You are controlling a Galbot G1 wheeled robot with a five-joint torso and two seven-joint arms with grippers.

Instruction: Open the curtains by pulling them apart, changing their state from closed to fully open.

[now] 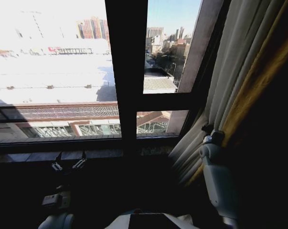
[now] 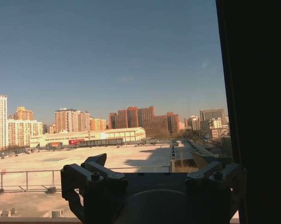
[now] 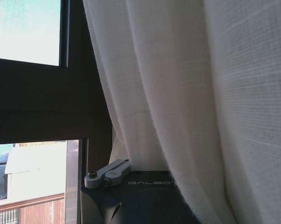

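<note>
Hanging low at the left of the head view, the left gripper (image 1: 67, 164) points at the black window frame (image 1: 127, 71); its fingers (image 2: 86, 175) are spread wide with nothing between them, city rooftops beyond the glass. Further right, the curtains (image 1: 239, 62) are bunched against the right side of the window. The right gripper (image 1: 210, 136) is pressed into these folds (image 3: 177, 93); whether its fingers grip the fabric cannot be told.
</note>
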